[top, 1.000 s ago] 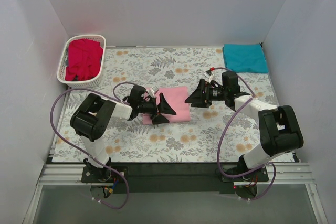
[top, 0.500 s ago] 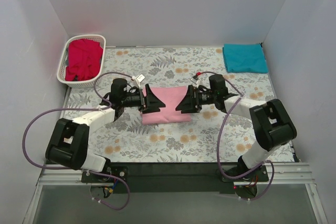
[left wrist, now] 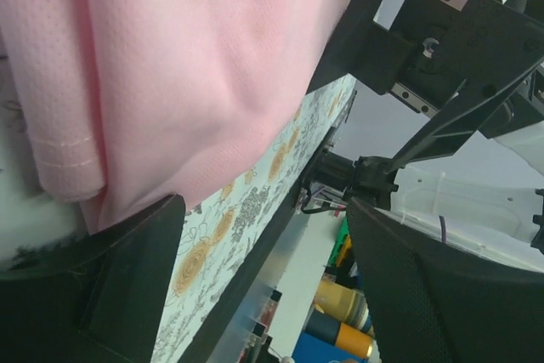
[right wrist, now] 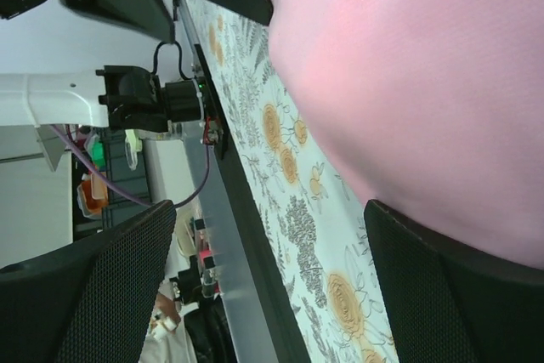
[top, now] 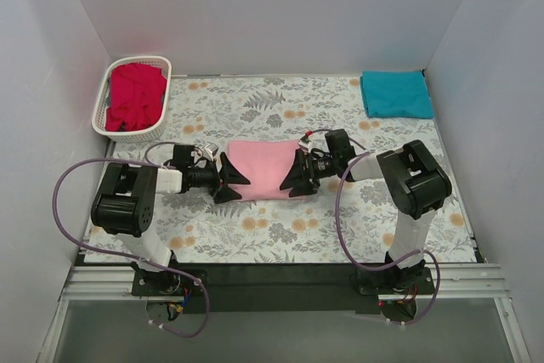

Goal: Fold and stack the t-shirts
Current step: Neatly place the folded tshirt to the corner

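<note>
Red t-shirt in white basket

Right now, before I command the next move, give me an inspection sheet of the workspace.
Surface: floral-print table cover, lying flat.
Job's things: folded light pink cloth t-shirt at centre; folded teal t-shirt in the far right corner; bright red t-shirt crumpled in the basket.
Clutter: white lattice plastic basket, far left corner.
Grippers: left gripper open at the pink shirt's left edge; right gripper open at its right edge.
Cables: purple cable loops wide beside the left arm, another beside the right arm.
Surroundings: white enclosure walls on three sides; black base rail at the near edge.
</note>
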Robot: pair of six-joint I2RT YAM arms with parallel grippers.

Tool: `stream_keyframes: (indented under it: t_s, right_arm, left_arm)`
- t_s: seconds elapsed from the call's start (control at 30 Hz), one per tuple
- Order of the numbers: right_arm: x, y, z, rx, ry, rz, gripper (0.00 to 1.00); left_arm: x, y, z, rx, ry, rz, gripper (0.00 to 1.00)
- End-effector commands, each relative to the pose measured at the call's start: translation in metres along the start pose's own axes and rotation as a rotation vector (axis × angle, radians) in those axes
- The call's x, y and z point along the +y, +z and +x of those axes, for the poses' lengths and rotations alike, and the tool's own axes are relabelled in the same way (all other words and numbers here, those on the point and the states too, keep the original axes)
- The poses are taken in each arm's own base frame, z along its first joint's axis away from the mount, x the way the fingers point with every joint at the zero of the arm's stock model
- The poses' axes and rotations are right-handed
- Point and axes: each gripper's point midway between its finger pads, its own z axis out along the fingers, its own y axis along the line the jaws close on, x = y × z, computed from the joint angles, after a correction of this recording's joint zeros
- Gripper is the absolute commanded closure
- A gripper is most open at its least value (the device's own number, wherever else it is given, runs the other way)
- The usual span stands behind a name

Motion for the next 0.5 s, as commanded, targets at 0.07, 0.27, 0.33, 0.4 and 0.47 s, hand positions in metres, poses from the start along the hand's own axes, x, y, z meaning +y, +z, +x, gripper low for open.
stream_keyframes:
  t_s: [0.07,0.27,0.33,0.4,0.47]
  right_arm:
    - [0.078,-0.026,-0.025,-0.059,-0.262,-0.102,0.02]
    - [0.105,-0.038,-0.109,-0.2,-0.387,-0.082,0.02]
    - [0.084,-0.031,-0.127,-0.211,-0.342,-0.057,0.02]
    - [0.078,-0.031,-0.145,-0.236,-0.333,-0.045,0.02]
    - [0.061,-0.024,-0.152,-0.232,-0.318,-0.032,0.02]
  left_arm:
    - [-0.051,-0.023,-0.003,0.057,0.151,0.169,0.31]
    - [-0.12,-0.033,-0.053,-0.068,0.346,0.244,0.3]
    - [-0.118,-0.024,-0.083,-0.125,0.32,0.208,0.3]
    - [-0.122,-0.02,-0.104,-0.178,0.331,0.216,0.3]
    - [-0.119,-0.01,-0.128,-0.215,0.333,0.209,0.3]
